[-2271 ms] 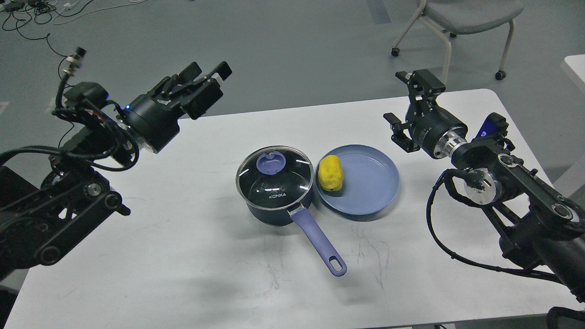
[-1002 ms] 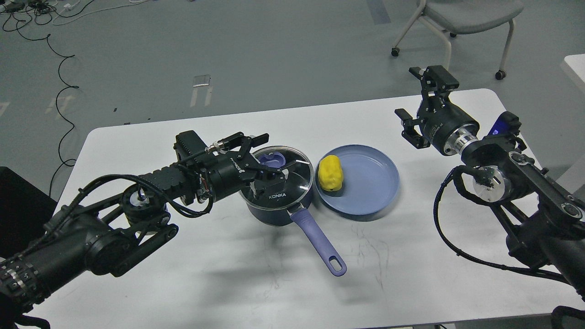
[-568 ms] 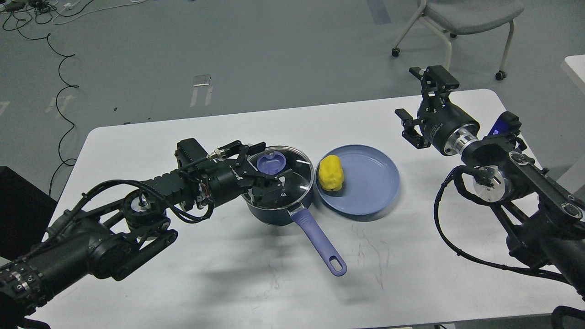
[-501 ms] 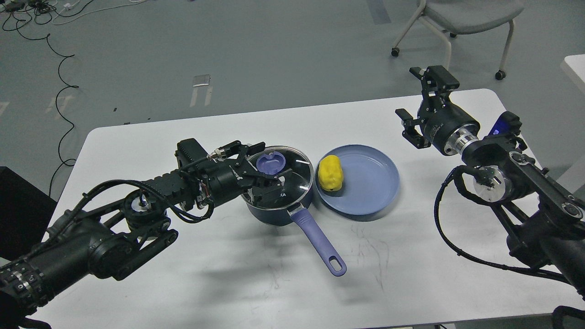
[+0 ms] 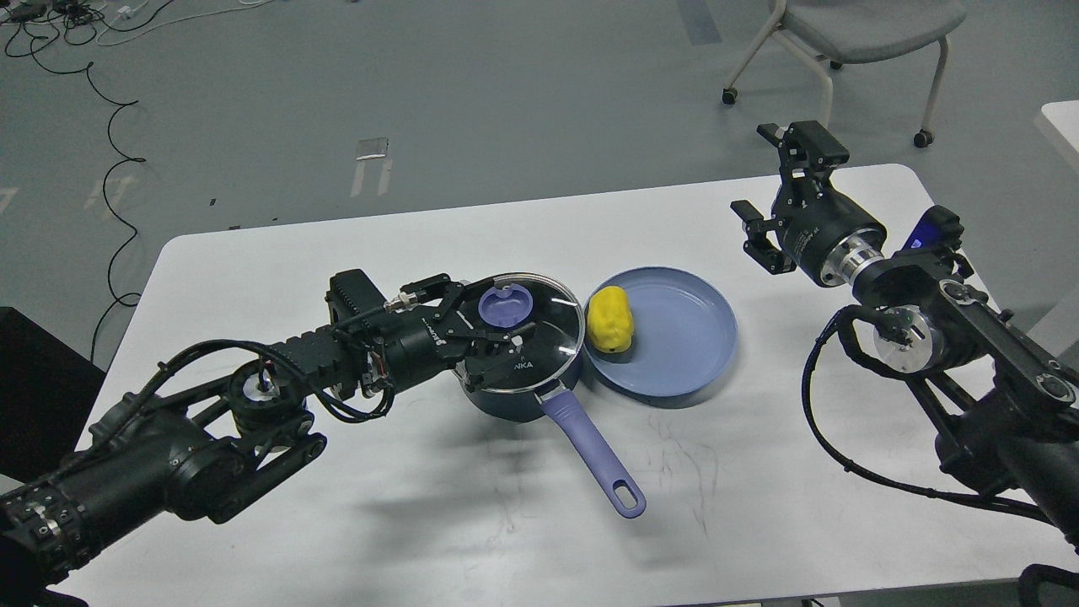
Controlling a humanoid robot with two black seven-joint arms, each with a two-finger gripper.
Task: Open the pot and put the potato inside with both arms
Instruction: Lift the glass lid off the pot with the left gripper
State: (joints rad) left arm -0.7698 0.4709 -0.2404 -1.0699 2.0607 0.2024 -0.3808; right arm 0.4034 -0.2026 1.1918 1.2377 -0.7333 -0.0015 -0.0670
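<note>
Spanning most of the view, one white counter is seen, and on it one pot, one plate, one lid and one potato are carried. Two black arms are counted: the left arm is stretched low across the counter from the left edge, and the right arm is raised over the right side. One grey chair is seen on the floor beyond the counter. One light-blue plate is set just right of the pot, touching or nearly touching it. One dark navy pot is placed near the counter's middle, its purple-blue handle pointed toward the viewer. One glass lid is seen over the pot, lying flat. The left end effector is placed at the lid beside its purple knob, fingers widely set; whether the lid is gripped cannot be told. The right end effector is held wide apart, with nothing in it, well apart from the plate. One yellow potato is found on the plate's left part.
</note>
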